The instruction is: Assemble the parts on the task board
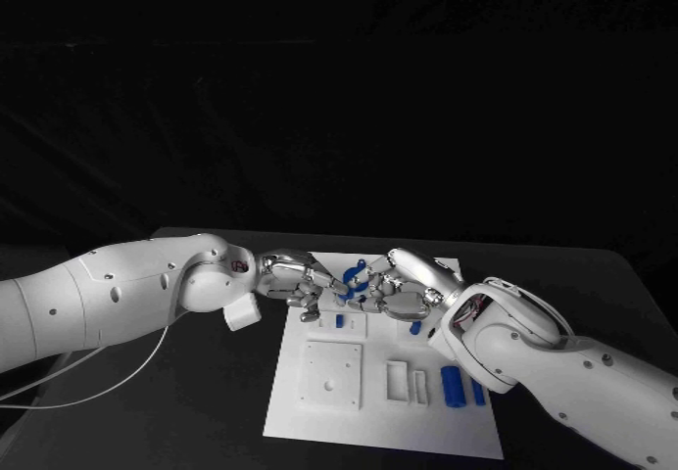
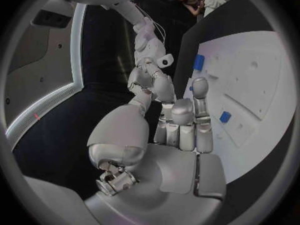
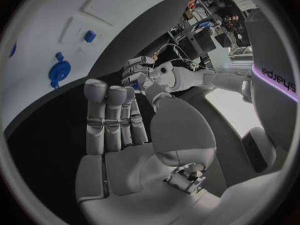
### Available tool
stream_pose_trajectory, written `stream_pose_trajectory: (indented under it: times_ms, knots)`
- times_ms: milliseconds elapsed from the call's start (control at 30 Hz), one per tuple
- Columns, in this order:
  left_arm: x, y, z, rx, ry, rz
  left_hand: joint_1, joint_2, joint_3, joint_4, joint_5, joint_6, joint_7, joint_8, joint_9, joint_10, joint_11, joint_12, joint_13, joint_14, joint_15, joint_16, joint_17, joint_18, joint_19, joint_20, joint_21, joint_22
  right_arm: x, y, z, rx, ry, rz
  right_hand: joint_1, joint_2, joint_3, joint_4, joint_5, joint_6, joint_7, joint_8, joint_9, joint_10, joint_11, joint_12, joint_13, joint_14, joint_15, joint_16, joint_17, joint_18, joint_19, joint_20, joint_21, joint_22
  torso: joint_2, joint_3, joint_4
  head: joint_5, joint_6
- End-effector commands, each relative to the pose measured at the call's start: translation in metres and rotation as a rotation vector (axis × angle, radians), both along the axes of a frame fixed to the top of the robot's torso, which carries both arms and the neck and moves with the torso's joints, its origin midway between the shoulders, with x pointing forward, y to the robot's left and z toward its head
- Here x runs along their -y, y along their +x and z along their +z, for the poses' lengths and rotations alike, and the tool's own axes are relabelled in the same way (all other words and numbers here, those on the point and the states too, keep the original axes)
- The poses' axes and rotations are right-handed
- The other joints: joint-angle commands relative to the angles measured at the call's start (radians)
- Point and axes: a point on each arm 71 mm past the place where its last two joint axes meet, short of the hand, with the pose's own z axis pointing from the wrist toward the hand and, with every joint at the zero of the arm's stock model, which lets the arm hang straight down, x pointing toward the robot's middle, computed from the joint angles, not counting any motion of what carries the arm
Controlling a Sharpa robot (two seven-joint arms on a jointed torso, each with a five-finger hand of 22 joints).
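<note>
Both hands meet above the far end of the task board [image 1: 381,431]. From the left comes the left hand [image 1: 290,279], from the right the right hand [image 1: 396,289]; their fingertips are very near each other, and small blue parts [image 1: 357,279] show between them. Whether either hand really holds one of these parts, I cannot tell — the fingers hide the contact. In the left wrist view the left hand [image 2: 178,130] has its fingers bent by different amounts with the thumb reaching forward beside them, and nothing is seen in the palm. In the right wrist view the right hand [image 3: 119,130] has its fingers straight and close together, thumb reaching forward beside them.

On the black table [image 1: 212,392] the white task board lies lengthwise away from the robot. Near its left side sits a raised white square plate [image 1: 331,374], and beside that two narrow white blocks [image 1: 409,381]. A blue cylinder part [image 1: 453,386] lies near the right edge of the board, just beside the right arm. Smaller blue pieces [image 1: 341,320] rest on the board below the hands. The right wrist view also shows a blue round gear-like part [image 3: 59,72] and a small blue block [image 3: 90,36] on the board.
</note>
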Motion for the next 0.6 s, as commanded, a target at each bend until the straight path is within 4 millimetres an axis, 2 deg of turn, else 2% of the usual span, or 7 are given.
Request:
stream_pose_trajectory:
  times_ms: [33,600]
  knots:
    - [0.0016,0.0016,0.0023,0.006,-0.011,0.009,0.003,0.005,0.122,-0.115,0.004,0.057,-0.052,-0.002,0.001,0.016,-0.005,0.002,0.001,-0.003,-0.004,-0.003,-0.001,-0.013,-0.003,-0.005,0.001,0.018,-0.003,-0.0029,-0.0006,0.002,0.006,0.023,0.013,0.001,-0.015,-0.001,0.004,0.003,0.0,0.003,0.0,0.003,-0.003,0.0,0.003,0.0,-0.005,-0.007,0.002,-0.01,0.0,-0.007,0.005,0.064,0.0,-0.0002,0.0003,-0.002,-0.001]
    - [0.0026,0.0024,0.0004,0.011,0.019,0.023,0.001,0.004,0.12,-0.113,0.002,0.059,-0.053,-0.002,0.005,0.015,-0.006,-0.001,0.001,-0.004,-0.005,-0.006,-0.004,-0.015,-0.001,-0.007,0.0,0.018,-0.0049,-0.0027,-0.0022,0.002,0.005,0.011,0.013,0.004,-0.046,0.0,0.005,0.012,-0.003,0.003,0.001,0.004,-0.004,-0.003,0.007,0.001,-0.006,-0.009,0.004,-0.01,0.001,-0.007,0.001,0.064,0.0,-0.001,0.0012,-0.003,-0.004]
